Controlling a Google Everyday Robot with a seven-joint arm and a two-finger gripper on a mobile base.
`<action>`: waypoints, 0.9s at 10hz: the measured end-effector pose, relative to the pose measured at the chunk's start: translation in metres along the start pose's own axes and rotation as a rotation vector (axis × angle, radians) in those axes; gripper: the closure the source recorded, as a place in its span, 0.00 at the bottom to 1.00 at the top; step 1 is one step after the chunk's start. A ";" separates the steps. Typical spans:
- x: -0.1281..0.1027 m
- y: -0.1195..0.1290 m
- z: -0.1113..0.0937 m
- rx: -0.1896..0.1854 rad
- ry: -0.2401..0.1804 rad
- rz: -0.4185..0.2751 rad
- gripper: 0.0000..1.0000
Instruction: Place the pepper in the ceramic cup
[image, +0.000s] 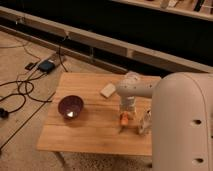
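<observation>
The small orange pepper (123, 119) is right of the middle of the wooden table (95, 132). My gripper (125, 115) reaches straight down onto the pepper at the end of the white arm (134, 91), and hides its upper part. I cannot tell whether the pepper rests on the table or is lifted. The small pale whitish block (107, 90) sits farther back and to the left of the gripper, apart from it.
A wide dark purple bowl (70, 106) stands on the left part of the table. A clear slim bottle (145, 121) stands just right of the gripper. My white body (182, 130) fills the right side. Cables and a device (46, 65) lie on the floor at left.
</observation>
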 end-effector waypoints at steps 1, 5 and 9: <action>-0.003 0.004 0.000 -0.002 0.000 -0.008 0.55; -0.006 0.010 -0.001 -0.002 0.010 -0.025 0.95; -0.001 0.001 -0.025 0.000 0.002 -0.006 1.00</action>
